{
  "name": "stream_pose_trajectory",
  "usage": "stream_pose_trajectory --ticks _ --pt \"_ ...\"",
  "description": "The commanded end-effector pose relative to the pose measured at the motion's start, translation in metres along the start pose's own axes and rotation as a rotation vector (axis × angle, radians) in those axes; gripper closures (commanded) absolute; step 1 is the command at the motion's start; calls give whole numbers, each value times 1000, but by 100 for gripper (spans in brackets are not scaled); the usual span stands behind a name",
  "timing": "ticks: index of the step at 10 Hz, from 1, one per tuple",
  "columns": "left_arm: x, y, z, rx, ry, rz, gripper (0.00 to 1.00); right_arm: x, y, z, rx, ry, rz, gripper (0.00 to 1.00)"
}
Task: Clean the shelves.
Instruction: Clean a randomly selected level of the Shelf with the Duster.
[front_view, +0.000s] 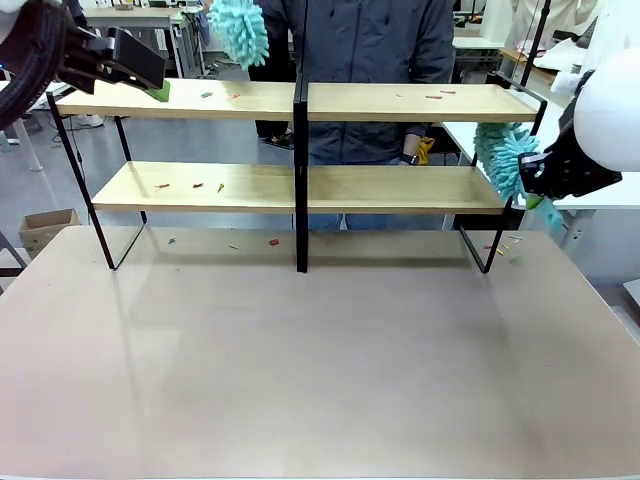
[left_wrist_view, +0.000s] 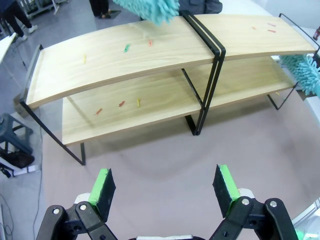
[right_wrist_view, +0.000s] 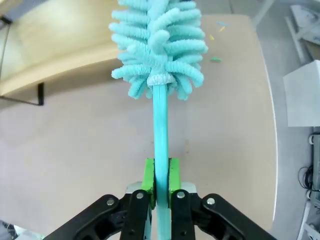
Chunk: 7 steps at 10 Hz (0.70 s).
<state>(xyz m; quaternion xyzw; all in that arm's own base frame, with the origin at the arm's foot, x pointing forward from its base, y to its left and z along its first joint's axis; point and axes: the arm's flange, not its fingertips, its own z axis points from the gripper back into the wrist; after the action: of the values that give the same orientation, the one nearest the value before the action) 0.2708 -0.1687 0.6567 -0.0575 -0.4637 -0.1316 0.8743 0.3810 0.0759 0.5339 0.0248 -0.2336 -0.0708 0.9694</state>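
So here's the setup: the shelves (front_view: 400, 102) sit across the far half of the table (front_view: 320, 350), two light-wood boards in a thin black frame with a black post in the middle. My right claw (right_wrist_view: 160, 172) is clamped tight on the thin handle of a teal duster (right_wrist_view: 160, 45), with a green pad pressed to each side. From the front, that claw (front_view: 535, 190) is off the right end of the shelves. The fluffy head (front_view: 500, 155) hangs between the two tiers, right by the end of the lower board, and I honestly can't tell if it's touching the wood. My left claw (left_wrist_view: 165, 187) is spread wide with nothing in it. It's up high by the left end of the top board (front_view: 155, 85), looking down over the whole unit. A person (front_view: 370, 40) stands behind the shelves with a second duster (front_view: 240, 30) raised above the top board, left of the post. Little coloured scraps (left_wrist_view: 126, 48) are scattered on both boards, and a few more (front_view: 273, 241) are on the table under the lower tier.
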Motion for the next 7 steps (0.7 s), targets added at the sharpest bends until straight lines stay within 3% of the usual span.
stream_pose_trajectory --ticks 1,4,6,7 --pt "0 1 1 -3 -3 8 0 -5 0 -8 93 29 45 87" --pt "0 1 1 -3 -3 8 0 -7 -17 6 333 141 136 87" --pt "0 1 1 -3 -3 8 0 -19 -63 36 525 354 287 87" --pt "0 1 1 -3 -3 8 0 -28 -91 47 511 478 357 87"
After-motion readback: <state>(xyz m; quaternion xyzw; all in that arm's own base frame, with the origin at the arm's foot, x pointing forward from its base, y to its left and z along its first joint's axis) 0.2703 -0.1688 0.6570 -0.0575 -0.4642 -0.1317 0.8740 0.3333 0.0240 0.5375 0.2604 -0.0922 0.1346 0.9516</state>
